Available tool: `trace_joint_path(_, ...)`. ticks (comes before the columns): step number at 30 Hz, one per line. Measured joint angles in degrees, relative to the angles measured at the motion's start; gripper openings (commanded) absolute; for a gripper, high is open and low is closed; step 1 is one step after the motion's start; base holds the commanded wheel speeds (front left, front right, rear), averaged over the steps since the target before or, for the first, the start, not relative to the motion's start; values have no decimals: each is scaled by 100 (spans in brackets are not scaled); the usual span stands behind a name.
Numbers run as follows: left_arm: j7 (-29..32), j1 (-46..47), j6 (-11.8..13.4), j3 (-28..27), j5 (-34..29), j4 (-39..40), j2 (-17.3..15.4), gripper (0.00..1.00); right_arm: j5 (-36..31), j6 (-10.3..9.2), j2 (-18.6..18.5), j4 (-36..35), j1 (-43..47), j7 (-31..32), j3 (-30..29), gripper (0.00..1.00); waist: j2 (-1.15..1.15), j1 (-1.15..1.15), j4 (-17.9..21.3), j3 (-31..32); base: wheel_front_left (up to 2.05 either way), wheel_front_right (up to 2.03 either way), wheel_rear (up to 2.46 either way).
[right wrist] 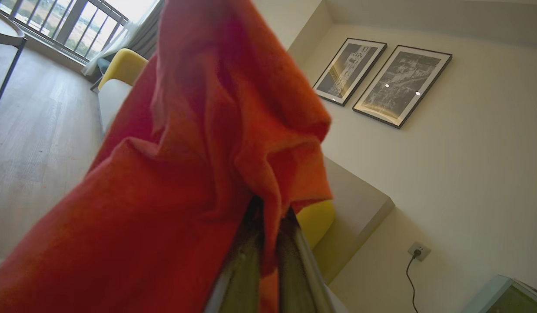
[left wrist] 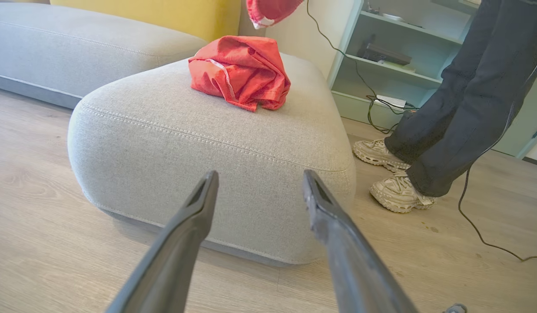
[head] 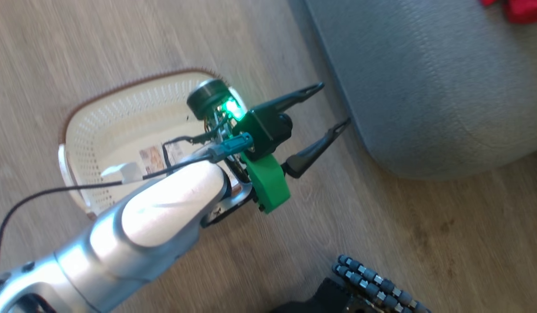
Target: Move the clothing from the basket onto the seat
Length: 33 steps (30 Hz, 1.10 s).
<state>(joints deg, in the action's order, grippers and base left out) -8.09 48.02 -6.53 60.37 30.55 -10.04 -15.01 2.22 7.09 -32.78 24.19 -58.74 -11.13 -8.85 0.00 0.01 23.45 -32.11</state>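
Right pincer (right wrist: 270, 217) clamped on red clothing (right wrist: 186, 152); left pincer (head: 336, 103) apart.
I see another garment (left wrist: 240, 71) upper centre on the seat (left wrist: 199, 143); open floor (head: 359, 195) separates its rounded edge from the basket (head: 120, 113).

Cream-white perforated plastic basket (head: 103, 117): rows of tiny holes, brown woven-look rim.
Large grey fabric-upholstered seat (left wrist: 186, 143): pale stitching lines along its rounded edge.
Crumpled bright red thin-fabric garment (left wrist: 240, 71): one white trim line.
Draped red thin-fabric garment (right wrist: 186, 165): orange-red where lit, darker in folds.
Left hand (head: 336, 102): dark grey long fingers, green block at the wrist.
Pale wood-plank floor (head: 425, 226): light brown grain.
Person (left wrist: 490, 65): dark trousers (left wrist: 451, 117), cream shoes (left wrist: 399, 195).
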Motion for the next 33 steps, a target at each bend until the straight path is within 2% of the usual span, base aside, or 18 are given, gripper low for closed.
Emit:
trace_joint_path(6, 108, 151, 0, 29, -70, 171, -152, 100, -328, 0, -253, 433, -566, 366, -615, 0, 0, 0, -157, -496, 0, 0, 0)
trace_joint_path(12, 155, 153, 0, 57, -82, 250, -310, 100, -504, 0, -377, 732, -743, 588, -1176, 0, 0, 1, -326, -889, 0, 0, 0)
trace_joint_path(18, 152, 155, 29, 46, -86, 301, -420, 100, -831, 0, -366, 1183, -744, 817, -2174, 0, 0, 0, -598, -1219, 0, 0, 0)
trace_joint_path(21, 143, 155, 57, 43, -86, 308, -434, 100, -1022, 0, -264, 1434, -734, 999, -2706, 0, 0, 0, -720, -1329, 0, 0, 0)
trace_joint_path(23, 136, 156, 58, 41, -86, 305, -437, 100, -1084, 0, -89, 1539, -725, 1005, -2860, 0, 0, 0, -783, -1378, 0, 0, 0)
trace_joint_path(27, 40, 156, 59, 36, -81, 264, -436, 100, -1091, 0, 314, 1805, -723, 999, -2873, 0, 0, 0, -869, -1417, 0, 0, 0)
trace_joint_path(30, -13, 157, 59, 34, -79, 199, -425, 100, -1063, 0, 414, 2037, -725, 998, -2872, 0, 0, -1, -920, -1395, 0, 0, 0)
trace_joint_path(31, -43, 157, 59, 35, -77, 167, -414, 100, -1039, 0, 416, 2120, -725, 996, -2867, 18, 0, -1, -939, -1379, 0, 0, 0)
trace_joint_path(32, -63, 157, 59, 34, -60, 143, -403, 100, -965, 0, 425, 2189, -726, 972, -2865, 47, 0, -1, -959, -1361, 0, 0, 0)
trace_joint_path(33, -91, 157, 59, 32, -33, 118, -391, 100, -925, 0, 426, 2261, -726, 916, -2795, 100, 0, -1, -979, -1340, 0, 0, 0)
